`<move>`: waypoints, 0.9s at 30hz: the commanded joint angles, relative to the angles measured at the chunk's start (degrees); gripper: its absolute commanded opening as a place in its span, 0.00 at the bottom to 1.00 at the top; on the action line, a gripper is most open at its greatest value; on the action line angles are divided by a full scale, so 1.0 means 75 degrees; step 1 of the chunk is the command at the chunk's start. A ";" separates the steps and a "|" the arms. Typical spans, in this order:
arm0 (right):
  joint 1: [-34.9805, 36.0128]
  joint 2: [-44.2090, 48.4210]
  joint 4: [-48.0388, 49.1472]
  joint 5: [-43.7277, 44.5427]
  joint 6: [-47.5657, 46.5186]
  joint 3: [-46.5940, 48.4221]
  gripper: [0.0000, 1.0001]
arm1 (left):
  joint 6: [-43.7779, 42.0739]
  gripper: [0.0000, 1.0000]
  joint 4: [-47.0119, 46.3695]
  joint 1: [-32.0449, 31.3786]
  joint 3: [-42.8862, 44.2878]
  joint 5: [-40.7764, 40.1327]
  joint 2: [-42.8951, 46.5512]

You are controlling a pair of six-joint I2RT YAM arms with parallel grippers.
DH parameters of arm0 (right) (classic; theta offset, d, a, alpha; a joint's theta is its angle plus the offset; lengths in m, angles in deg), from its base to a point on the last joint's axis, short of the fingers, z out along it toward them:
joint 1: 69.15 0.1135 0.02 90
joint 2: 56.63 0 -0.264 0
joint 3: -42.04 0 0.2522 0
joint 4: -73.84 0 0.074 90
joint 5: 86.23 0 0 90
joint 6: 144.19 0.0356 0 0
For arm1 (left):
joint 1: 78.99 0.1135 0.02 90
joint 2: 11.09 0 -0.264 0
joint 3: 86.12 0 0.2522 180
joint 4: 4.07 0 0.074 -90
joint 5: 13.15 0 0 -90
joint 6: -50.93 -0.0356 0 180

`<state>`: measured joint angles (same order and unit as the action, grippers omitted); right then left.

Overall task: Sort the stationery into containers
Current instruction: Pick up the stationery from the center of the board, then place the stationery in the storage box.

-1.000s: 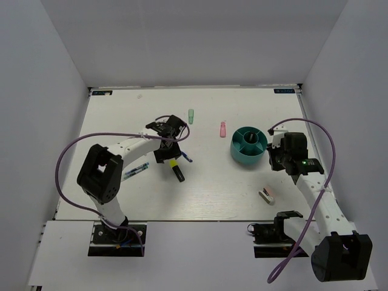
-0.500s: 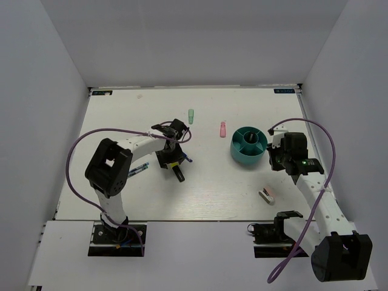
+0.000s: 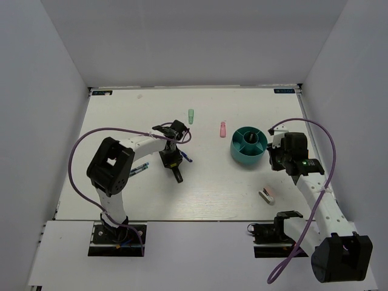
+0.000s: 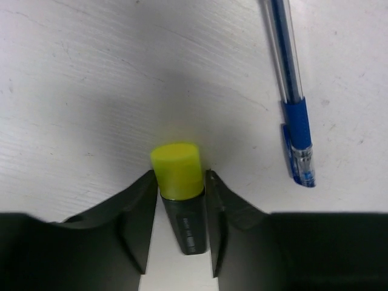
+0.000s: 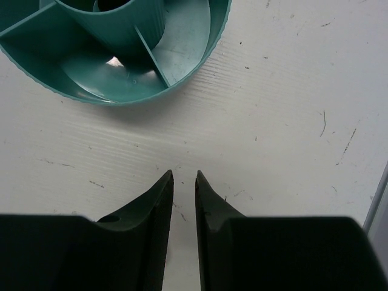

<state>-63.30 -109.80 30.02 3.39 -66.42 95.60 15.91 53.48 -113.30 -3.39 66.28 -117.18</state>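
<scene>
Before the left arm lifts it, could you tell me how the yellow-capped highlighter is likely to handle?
The black-yellow highlighter looks rigid plastic, so probably won't flex. Its round cap suggests it could roll if nudged. The left gripper pinches smooth sides, so slipping seems possible.

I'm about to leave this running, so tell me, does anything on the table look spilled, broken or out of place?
Nothing stands out. The teal organiser stands upright and undamaged, its outer compartments empty. The blue pen, yellow-capped highlighter, mint marker, pink marker and pink-white block lie on the table, simply unsorted.
</scene>
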 commanded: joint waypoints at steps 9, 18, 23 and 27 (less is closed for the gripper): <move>-0.0018 0.0175 0.0141 0.0016 0.0014 0.0120 0.25 | -0.0369 0.12 0.0102 -0.0206 0.0282 0.0120 0.0210; -0.0018 0.0280 0.0294 0.0437 0.0060 0.0050 0.00 | -0.2522 0.00 -0.0270 -0.1625 0.2439 -0.0770 0.0902; -0.0006 0.0596 0.0749 0.1045 0.0177 -0.0102 0.00 | -0.4115 0.00 -0.3157 -0.2328 0.2583 -0.0735 0.0879; -0.0018 0.0796 0.1102 0.1469 0.0271 -0.0301 0.00 | -0.5033 0.00 -0.6009 -0.2609 0.1739 -0.0724 0.0797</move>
<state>-63.50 -105.06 33.82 10.58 -65.30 94.22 -13.38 26.86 -132.23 13.27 62.02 -112.32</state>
